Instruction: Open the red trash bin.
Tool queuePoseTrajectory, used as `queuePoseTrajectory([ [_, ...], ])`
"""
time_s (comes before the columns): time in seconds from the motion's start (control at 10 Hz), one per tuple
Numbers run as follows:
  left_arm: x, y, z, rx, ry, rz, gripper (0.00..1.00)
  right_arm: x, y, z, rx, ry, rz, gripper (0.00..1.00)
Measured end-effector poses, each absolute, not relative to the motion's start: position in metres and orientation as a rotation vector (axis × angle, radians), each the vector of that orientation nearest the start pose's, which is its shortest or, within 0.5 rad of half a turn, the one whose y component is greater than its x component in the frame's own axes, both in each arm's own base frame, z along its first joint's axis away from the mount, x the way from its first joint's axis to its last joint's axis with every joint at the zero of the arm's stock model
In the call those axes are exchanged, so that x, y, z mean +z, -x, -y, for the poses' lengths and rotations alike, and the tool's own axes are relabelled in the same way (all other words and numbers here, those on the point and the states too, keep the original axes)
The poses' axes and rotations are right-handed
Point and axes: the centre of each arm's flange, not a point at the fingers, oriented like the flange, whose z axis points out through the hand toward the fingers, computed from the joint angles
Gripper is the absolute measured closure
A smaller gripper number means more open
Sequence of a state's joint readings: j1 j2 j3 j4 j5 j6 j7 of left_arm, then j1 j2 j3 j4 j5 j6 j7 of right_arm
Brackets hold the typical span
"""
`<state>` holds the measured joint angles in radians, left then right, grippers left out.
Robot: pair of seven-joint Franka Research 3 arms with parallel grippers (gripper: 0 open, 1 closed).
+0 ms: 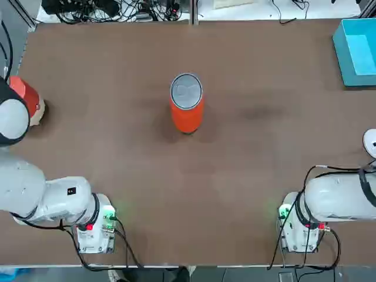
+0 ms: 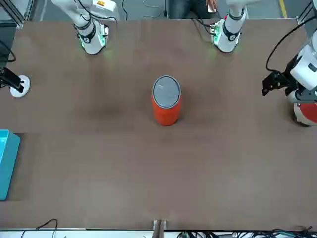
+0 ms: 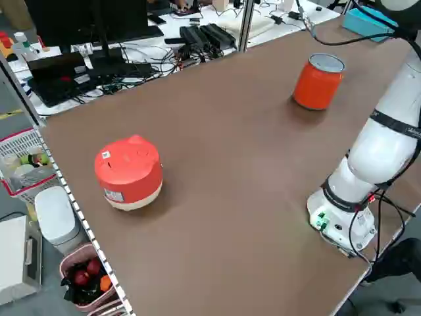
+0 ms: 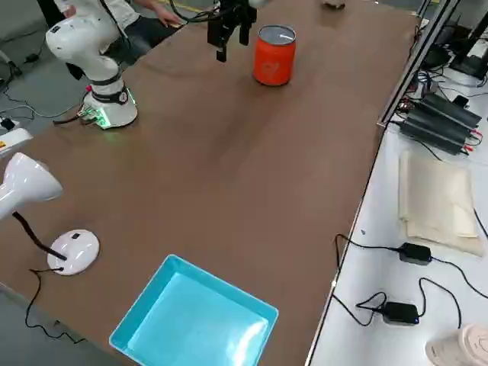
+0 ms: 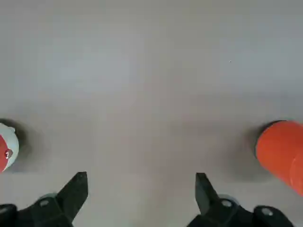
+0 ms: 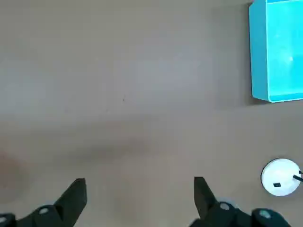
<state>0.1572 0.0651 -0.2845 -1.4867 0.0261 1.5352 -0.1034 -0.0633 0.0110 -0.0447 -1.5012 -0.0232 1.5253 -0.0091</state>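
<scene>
- No brand or writing legible
- One red trash bin point(image 1: 187, 108), upright, lid closed, mid-worktop point(image 1: 176, 194)
- One blue box point(image 4: 194, 316)
- One lamp point(image 4: 30, 183)
- Two pincers, left point(image 5: 142, 201) and right point(image 6: 140, 203), both released, above worktop

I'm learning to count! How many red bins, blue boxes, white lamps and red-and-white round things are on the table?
Red bins: 1
Blue boxes: 1
White lamps: 1
Red-and-white round things: 1
Total: 4
</scene>
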Motion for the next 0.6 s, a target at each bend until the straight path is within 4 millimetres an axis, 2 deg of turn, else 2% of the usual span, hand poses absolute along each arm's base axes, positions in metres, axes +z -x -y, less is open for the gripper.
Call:
queuePoseTrajectory([
  [0.3,0.625,-0.566,0.072,0.022,3.132,-0.054,0.00,0.647,-0.550,0.062,-0.018,3.162,-0.159,0.05],
  [0.4,0.624,-0.564,0.082,0.032,3.132,-0.058,0.00,0.647,-0.551,0.061,-0.019,3.153,-0.159,0.19],
  [0.5,0.620,-0.561,0.095,0.055,3.131,-0.017,0.00,0.646,-0.551,0.058,-0.018,3.128,-0.180,0.38],
  [0.6,0.614,-0.558,0.110,0.081,3.126,0.069,0.00,0.646,-0.552,0.049,-0.016,3.101,-0.216,0.53],
])
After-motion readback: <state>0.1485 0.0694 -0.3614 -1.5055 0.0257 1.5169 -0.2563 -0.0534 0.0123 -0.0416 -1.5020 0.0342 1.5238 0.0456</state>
